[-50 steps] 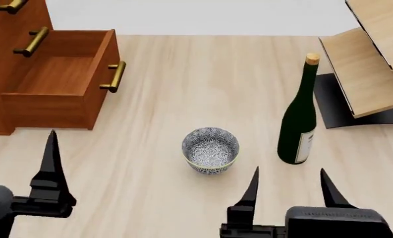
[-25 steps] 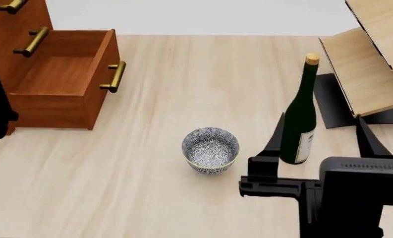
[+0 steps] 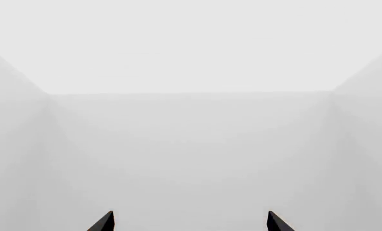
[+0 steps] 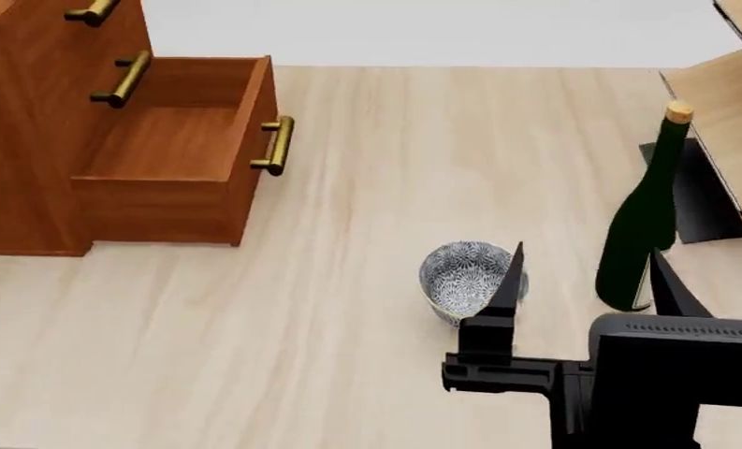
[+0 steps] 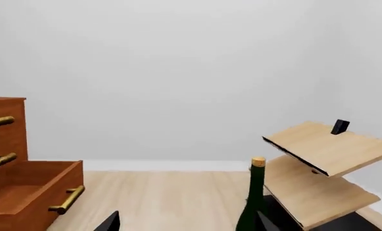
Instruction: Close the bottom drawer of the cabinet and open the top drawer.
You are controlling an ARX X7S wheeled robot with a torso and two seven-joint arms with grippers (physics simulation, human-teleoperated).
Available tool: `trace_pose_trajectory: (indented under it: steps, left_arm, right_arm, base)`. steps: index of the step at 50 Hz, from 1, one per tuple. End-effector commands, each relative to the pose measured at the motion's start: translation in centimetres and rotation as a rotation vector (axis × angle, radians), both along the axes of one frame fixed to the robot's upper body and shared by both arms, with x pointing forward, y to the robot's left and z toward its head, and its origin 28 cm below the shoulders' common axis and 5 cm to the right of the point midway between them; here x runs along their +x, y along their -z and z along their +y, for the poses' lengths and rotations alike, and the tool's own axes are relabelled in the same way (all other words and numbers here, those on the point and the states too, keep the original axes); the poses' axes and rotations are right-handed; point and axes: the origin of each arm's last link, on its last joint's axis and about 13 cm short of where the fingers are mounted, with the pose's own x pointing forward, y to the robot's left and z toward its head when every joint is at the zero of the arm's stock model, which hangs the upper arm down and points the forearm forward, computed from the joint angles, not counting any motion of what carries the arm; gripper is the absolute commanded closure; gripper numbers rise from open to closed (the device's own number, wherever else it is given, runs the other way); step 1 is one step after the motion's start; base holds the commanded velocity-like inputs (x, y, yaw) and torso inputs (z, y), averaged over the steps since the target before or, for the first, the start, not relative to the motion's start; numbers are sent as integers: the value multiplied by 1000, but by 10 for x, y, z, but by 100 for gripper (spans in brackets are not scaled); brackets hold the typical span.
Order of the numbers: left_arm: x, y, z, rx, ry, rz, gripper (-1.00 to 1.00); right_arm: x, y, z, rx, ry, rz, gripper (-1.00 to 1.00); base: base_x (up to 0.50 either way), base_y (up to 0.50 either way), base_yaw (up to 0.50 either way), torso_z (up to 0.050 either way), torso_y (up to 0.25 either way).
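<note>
Holding nothing, the right claw (image 4: 583, 267) has its two black fingers spread wide apart. It sits low in the head view, in front of the green wine bottle (image 4: 639, 229) and just beside the blue patterned bowl (image 4: 468, 279). One finger tip covers part of the bowl's edge. The arm behind it is a big black block, and the fingers point away from the robot.

The left claw (image 3: 191, 222) is spread wide too, with only its two tips showing. It holds nothing and faces a bare white wall.

The table (image 4: 345, 187) is pale wood with faint stripes. The cabinet (image 4: 21, 140) stands on it at the far left, reddish brown. The bottom drawer (image 4: 177, 154) is pulled far out, and its brass handle (image 4: 274, 145) faces the bowl. The top drawer (image 4: 46, 14) is pushed shut. A pale wooden rack (image 5: 325, 154) stands behind the bottle, with slanted shelves. White walls (image 5: 177, 72) close in the room.
</note>
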Motion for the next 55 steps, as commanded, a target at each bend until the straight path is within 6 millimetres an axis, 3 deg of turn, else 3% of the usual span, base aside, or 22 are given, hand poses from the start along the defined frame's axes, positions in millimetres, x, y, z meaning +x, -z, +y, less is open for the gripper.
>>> trace_pose_trajectory:
  steps: [1,46,55]
  left_arm:
    - [0,-1,-1,0,0,-8,-100]
    - [0,-5,-1,0,0,-35,-100]
    - [-1,-5,-1,-1,4,-35,-100]
  right_arm:
    - [1,4,0,8,-6,17,-100]
    - [3,9,1,17,-25,30,-100]
    - [2,11,2,30,-41,33,-100]
  base:
    - [0,500,0,0,0]
    - [0,499,0,0,0]
    - [0,25,0,0,0]
